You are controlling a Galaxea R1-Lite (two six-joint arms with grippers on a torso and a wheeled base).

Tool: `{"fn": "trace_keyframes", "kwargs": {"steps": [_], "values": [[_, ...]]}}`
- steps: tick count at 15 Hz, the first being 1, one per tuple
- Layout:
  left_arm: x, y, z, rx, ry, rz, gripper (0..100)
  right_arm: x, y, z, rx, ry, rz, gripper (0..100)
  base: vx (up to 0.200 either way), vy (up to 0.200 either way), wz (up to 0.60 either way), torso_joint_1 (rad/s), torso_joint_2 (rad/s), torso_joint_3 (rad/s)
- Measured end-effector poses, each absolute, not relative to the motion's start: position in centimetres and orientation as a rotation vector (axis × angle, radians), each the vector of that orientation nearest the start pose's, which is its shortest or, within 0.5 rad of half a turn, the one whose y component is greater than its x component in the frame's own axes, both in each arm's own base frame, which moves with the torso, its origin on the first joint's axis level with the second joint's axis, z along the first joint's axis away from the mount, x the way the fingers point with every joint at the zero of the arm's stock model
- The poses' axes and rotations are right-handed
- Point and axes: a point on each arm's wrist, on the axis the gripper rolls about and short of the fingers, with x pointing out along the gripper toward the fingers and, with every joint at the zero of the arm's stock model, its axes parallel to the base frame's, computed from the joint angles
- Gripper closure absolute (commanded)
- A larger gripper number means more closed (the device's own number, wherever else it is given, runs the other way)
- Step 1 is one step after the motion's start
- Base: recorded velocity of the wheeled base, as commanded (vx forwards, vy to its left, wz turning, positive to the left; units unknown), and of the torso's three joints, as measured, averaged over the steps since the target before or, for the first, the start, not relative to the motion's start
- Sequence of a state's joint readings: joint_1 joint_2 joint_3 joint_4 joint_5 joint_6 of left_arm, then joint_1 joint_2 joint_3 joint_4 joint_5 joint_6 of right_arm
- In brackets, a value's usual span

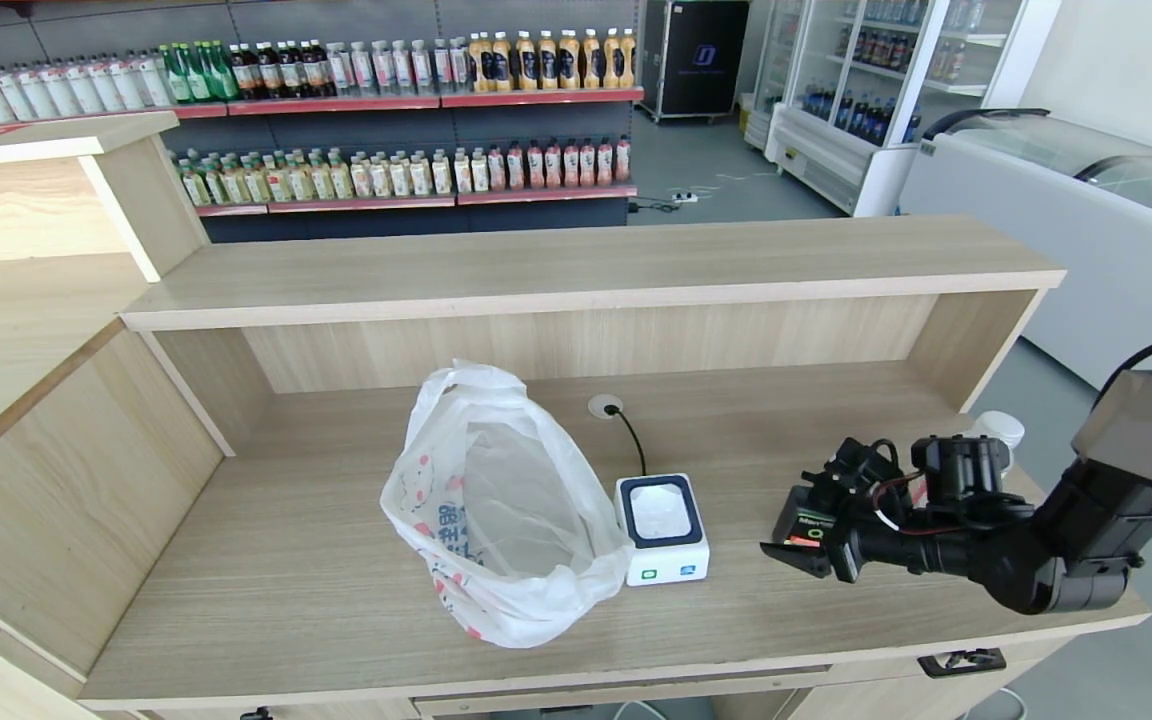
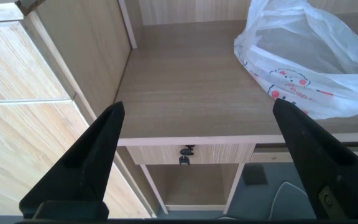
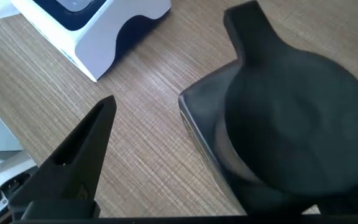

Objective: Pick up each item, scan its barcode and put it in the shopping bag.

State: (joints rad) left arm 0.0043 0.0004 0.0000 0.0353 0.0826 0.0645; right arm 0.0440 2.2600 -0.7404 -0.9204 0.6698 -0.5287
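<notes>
The right claw (image 1: 794, 505) is spread at the lower right of the head view, with a dark box (image 3: 278, 118) inside its gap, right of the white scanner (image 1: 661, 527). The shopping bag (image 1: 496, 510) stands open at centre on the bench (image 1: 266, 580). The left claw (image 2: 197, 107) is also spread.

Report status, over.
Left hand open, off counter edge. Right hand open at dark box, no grip. Nothing between box and scanner; bag beside it.
</notes>
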Motion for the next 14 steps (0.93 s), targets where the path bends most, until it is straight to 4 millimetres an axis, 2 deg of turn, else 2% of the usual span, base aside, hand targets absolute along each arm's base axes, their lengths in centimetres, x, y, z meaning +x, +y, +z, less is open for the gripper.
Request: {"fn": "trace_keyframes", "kwargs": {"steps": [3, 4, 9, 11, 14], "values": [[-2.3, 0.2, 7.2, 0.066, 0.039, 0.086, 0, 35.9, 3.4, -0.1, -0.291, 0.39, 0.841, 0, 0.0, 0.0, 0.0, 0.0, 0.0, 0.0], [-2.3, 0.2, 7.2, 0.065, 0.038, 0.086, 0, 36.0, 3.5, -0.3, -0.282, 0.39, 0.856, 100, 0.0, 0.0, 0.0, 0.0, 0.0, 0.0], [-2.3, 0.2, 7.2, 0.066, 0.038, 0.086, 0, 35.9, 3.6, -0.6, -0.28, 0.396, 0.863, 100, 0.0, 0.0, 0.0, 0.0, 0.0, 0.0], [-2.3, 0.2, 7.2, 0.066, 0.038, 0.086, 0, 35.8, 3.4, 0.5, -0.29, 0.372, 0.855, 100, 0.0, 0.0, 0.0, 0.0, 0.0, 0.0], [-2.3, 0.2, 7.2, 0.066, 0.038, 0.086, 0, 35.0, 2.8, 3.4, -0.304, 0.317, 0.831, 100, 0.0, 0.0, 0.0, 0.0, 0.0, 0.0]]}}
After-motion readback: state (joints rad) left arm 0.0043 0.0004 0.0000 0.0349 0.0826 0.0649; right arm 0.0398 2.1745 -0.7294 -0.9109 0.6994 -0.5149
